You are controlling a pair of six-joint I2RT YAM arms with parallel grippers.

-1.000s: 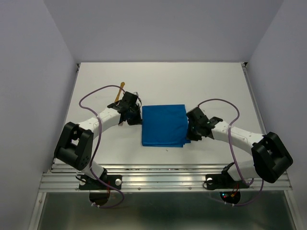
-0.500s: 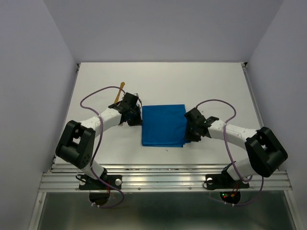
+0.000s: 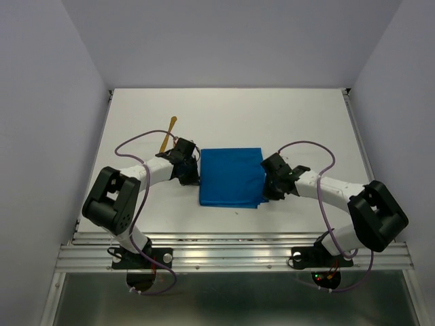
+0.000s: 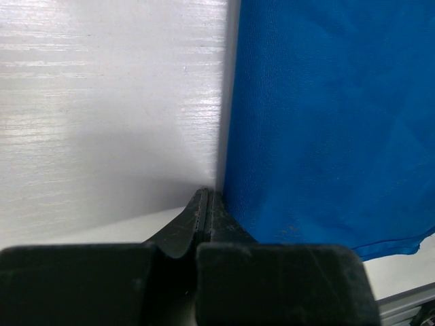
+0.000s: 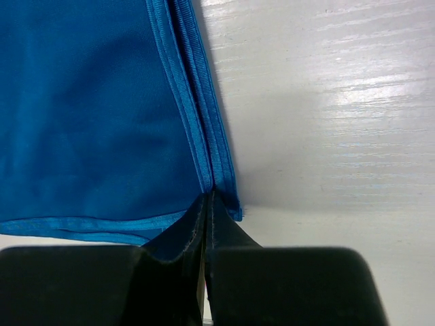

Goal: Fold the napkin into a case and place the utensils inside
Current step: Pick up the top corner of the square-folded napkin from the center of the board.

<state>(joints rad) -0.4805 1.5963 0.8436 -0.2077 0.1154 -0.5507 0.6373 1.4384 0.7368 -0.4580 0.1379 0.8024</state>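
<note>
the folded napkin (image 3: 231, 178) lies mid-frame in the top view. the right gripper (image 5: 207, 202) is pinched shut on its hemmed right edge. the left gripper (image 4: 206, 201) is closed at the left fold, hold unclear. pulling may catch only some layers and undo the fold.

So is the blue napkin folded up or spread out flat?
Folded. The napkin is a neat rectangle, and the right wrist view shows layered hems stacked along its edge.

Left end effector (image 4: 207, 195) shifted to napkin (image 3: 231, 178) edge (right end effector (image 5: 209, 197) reclosed)
</note>
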